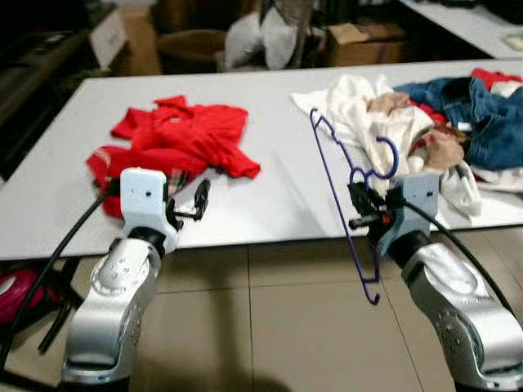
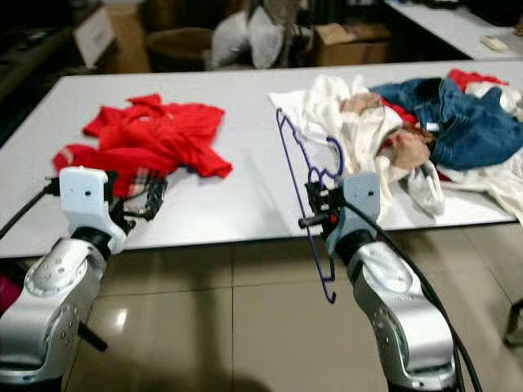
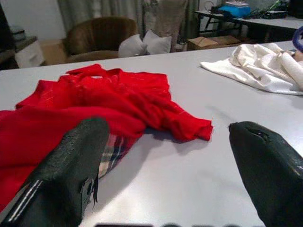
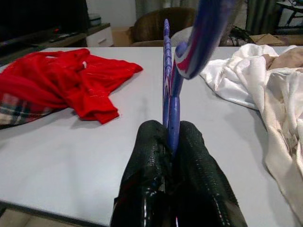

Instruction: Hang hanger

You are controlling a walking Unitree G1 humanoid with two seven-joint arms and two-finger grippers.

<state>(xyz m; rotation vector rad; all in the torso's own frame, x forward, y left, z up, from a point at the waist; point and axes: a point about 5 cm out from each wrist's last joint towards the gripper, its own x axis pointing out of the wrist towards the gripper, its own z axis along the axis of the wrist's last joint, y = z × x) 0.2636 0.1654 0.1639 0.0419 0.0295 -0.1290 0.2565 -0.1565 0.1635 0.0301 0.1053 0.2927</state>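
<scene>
I have the blue hanger (image 1: 343, 196) pinched tight between the two black fingers of my right gripper (image 1: 365, 211), held just past the near edge of the white table (image 1: 278, 196); the wrist view shows the pads closed on the wire close below the hook. The hanger stands roughly edge-on to me, its hook curling up beside the gripper, one end reaching out over the tabletop and the other dropping below the table edge toward the tiled floor (image 1: 270, 318). My left gripper (image 1: 192, 208) hovers at the near edge on the left with its fingers spread wide and nothing between them, facing the red garment (image 1: 184, 135) that lies crumpled on the table. To the right lies a heap of white cloth (image 1: 368, 106) and blue jeans (image 1: 470, 114). I judge the pick as done and the carry as the step in hand. No rail or rod is in sight, so next I would need to turn and find one, keeping the hanger clear of the table edge.
</scene>
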